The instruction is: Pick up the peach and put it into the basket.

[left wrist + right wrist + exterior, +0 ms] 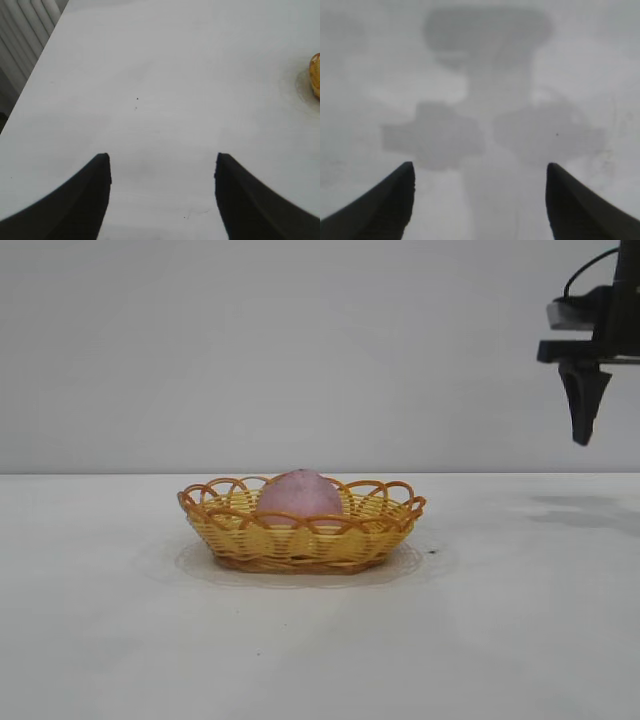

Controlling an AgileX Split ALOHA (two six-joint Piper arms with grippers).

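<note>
The dull pink peach (299, 496) lies inside the yellow wicker basket (300, 538) with its orange-brown looped rim, in the middle of the white table. My right gripper (583, 438) hangs high above the table at the far right, well away from the basket, open and empty. In the right wrist view it (479, 170) is above bare table and its own shadow. My left gripper (162, 162) is open and empty over bare table; it is out of the exterior view. A yellow edge of the basket (315, 75) shows at the border of the left wrist view.
The white table (320, 640) spreads around the basket on all sides. A grey wall stands behind it. A ribbed radiator (22, 30) shows beyond the table's edge in the left wrist view.
</note>
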